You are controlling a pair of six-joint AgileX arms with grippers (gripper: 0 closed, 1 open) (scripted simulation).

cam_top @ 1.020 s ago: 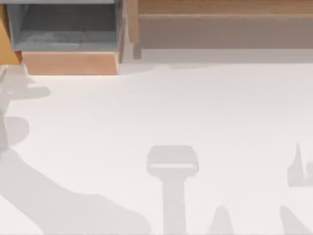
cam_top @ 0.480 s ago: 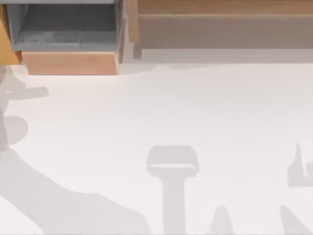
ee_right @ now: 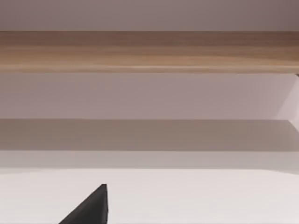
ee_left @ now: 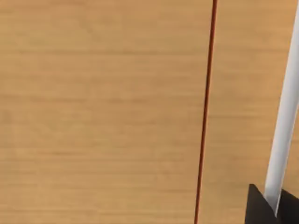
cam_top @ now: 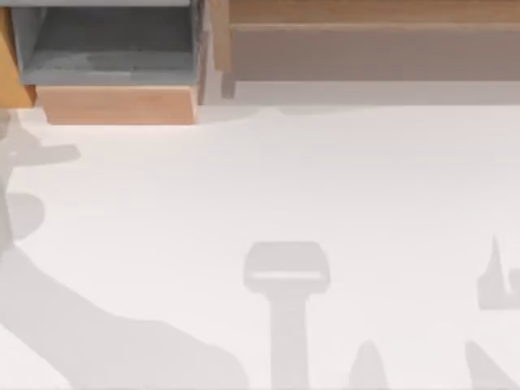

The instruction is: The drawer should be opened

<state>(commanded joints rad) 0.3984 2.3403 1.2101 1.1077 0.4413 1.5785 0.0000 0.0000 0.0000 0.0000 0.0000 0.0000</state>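
A compartment of the cabinet sat at the upper left of the top view, its grey inside open to the camera and its wooden base (cam_top: 118, 106) facing the white worktop (cam_top: 325, 179). The cabinet ran along the upper edge to the right. In the left wrist view a wooden panel (ee_left: 103, 112) lay close, crossed by a thin dark seam (ee_left: 205, 112), with a white bar (ee_left: 282, 135) beside it; a dark tip of the left gripper (ee_left: 261, 207) touched that bar, though I cannot tell whether its fingers were apart or together. In the right wrist view one dark fingertip of the right gripper (ee_right: 91, 207) hung over the worktop, facing the cabinet; its state I likewise cannot tell.
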